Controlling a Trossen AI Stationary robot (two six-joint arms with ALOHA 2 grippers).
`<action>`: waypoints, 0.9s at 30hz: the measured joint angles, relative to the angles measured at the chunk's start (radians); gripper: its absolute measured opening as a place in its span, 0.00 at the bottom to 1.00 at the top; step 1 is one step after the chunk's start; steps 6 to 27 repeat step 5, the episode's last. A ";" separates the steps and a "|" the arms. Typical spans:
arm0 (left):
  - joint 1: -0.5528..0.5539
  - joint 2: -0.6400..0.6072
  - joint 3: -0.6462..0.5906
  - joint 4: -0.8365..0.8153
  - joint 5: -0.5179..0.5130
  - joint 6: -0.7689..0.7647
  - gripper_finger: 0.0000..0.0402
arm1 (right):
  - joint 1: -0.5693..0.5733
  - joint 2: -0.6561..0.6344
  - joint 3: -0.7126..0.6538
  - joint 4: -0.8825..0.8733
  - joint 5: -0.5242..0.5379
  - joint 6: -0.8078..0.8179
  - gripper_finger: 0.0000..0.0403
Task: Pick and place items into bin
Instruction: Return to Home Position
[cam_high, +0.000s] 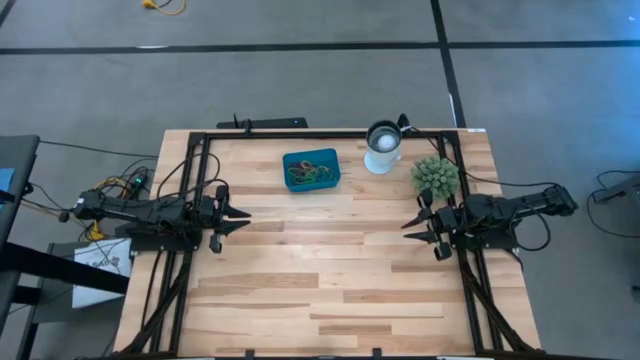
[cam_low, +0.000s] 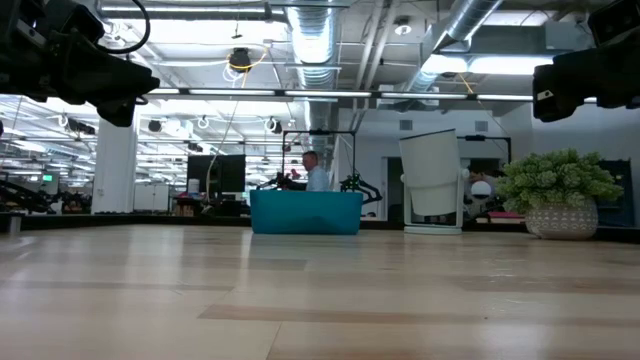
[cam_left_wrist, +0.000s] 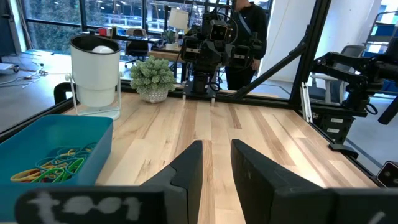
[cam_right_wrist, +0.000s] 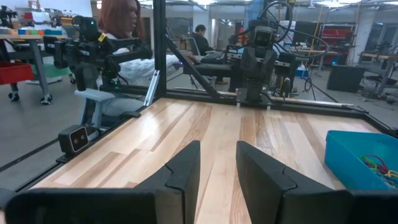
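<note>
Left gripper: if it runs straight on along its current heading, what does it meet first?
The left gripper points across bare table; first in line is probably the right gripper, facing it from the opposite side. The bin lies off to the side of that path. Exact alignment is unclear.

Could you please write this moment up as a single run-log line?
left gripper: open, empty, at table left edge | right gripper: open, empty, at right edge | rubber bands: in blue bin

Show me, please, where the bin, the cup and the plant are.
bin (cam_high: 336, 168): high view, on its right wall.
cup (cam_high: 381, 161): high view, on its white side.
plant (cam_high: 436, 176): high view, on the middle of its foliage.
</note>
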 joint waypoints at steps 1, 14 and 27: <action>0.000 0.000 0.000 0.000 0.000 0.000 0.18 | 0.000 0.000 0.000 0.000 0.000 0.000 0.25; 0.000 0.000 0.000 0.000 0.000 0.000 0.18 | 0.000 0.000 0.000 0.000 0.000 0.000 0.25; 0.000 0.000 0.000 0.000 0.000 0.000 0.18 | 0.000 0.000 0.000 0.000 0.000 0.000 0.25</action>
